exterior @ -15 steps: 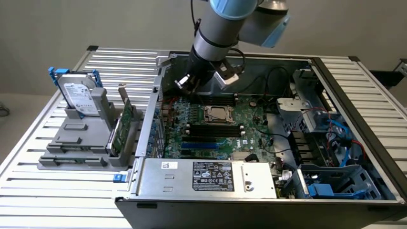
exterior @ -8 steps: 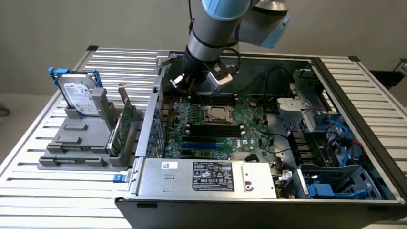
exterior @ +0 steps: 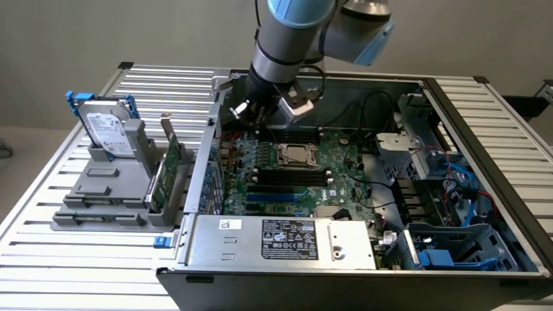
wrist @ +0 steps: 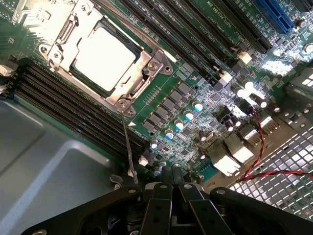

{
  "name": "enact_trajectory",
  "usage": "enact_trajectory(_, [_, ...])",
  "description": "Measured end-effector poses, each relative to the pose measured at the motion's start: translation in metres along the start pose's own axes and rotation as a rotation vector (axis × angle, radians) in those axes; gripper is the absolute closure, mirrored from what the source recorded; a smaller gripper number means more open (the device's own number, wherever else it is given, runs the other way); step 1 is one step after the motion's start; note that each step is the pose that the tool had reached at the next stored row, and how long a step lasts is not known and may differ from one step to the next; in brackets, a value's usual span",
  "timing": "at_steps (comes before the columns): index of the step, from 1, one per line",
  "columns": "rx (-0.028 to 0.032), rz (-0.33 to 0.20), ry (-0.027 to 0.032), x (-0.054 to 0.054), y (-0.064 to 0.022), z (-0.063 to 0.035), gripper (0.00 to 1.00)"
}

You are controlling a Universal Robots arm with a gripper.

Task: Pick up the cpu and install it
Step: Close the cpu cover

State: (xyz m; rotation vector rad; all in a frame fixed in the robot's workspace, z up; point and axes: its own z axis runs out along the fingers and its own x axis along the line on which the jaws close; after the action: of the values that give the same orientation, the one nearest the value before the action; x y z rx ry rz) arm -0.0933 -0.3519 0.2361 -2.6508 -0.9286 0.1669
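The cpu (wrist: 104,57) lies flat in the motherboard socket, its pale metal top showing inside the socket's metal frame (wrist: 157,62). The exterior view has the cpu (exterior: 296,155) at the middle of the green board. My gripper (wrist: 171,177) hangs above the board a short way from the socket, its black fingers pressed together with nothing between them. In the exterior view the gripper (exterior: 263,116) sits above the board's far edge, behind the socket. A thin metal lever (wrist: 128,147) runs from the socket's corner toward the fingertips.
The open computer case (exterior: 484,149) holds memory slots (exterior: 294,175), cables (exterior: 449,184) and drive bays at the exterior view's right. A power supply (exterior: 285,240) lies along the front. A grey holder (exterior: 112,188) with a hard drive (exterior: 105,133) stands on the slatted table.
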Motion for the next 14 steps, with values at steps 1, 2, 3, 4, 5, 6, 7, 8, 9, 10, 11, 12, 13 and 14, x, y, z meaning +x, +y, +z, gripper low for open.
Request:
enact_trajectory(1, [-0.0036,0.001,0.0052,-0.0001,-0.0001,0.0,0.89])
enact_trajectory(2, [-0.0066,0.003,0.0097,-0.0002,-0.0003,0.0,0.89])
enact_trajectory(3, [-0.0094,0.004,0.0139,-0.0004,-0.0004,0.0,0.89])
enact_trajectory(4, [-0.0122,0.006,0.0183,-0.0005,-0.0006,-0.0001,0.89])
enact_trajectory(5, [-0.0147,0.008,0.0222,-0.0005,-0.0007,-0.0002,0.89])
enact_trajectory(6, [-0.0163,0.011,0.0254,-0.0005,-0.0008,-0.0003,0.89])
enact_trajectory(7, [-0.0172,0.014,0.0288,-0.0005,-0.0009,-0.0004,0.89])
enact_trajectory(8, [-0.0177,0.018,0.0323,-0.0005,-0.001,-0.0005,0.89])
enact_trajectory(9, [-0.0181,0.021,0.0357,-0.0006,-0.0011,-0.0007,0.89])
enact_trajectory(10, [-0.0187,0.025,0.0393,-0.0006,-0.0012,-0.0009,0.89])
enact_trajectory(11, [-0.0192,0.028,0.0426,-0.0006,-0.0013,-0.0012,0.89])
enact_trajectory(12, [-0.0195,0.031,0.0459,-0.0006,-0.0015,-0.0014,0.89])
enact_trajectory(13, [-0.0197,0.034,0.0502,-0.0007,-0.0016,-0.0017,0.89])
enact_trajectory(14, [-0.0203,0.038,0.0538,-0.0008,-0.0019,-0.0021,0.89])
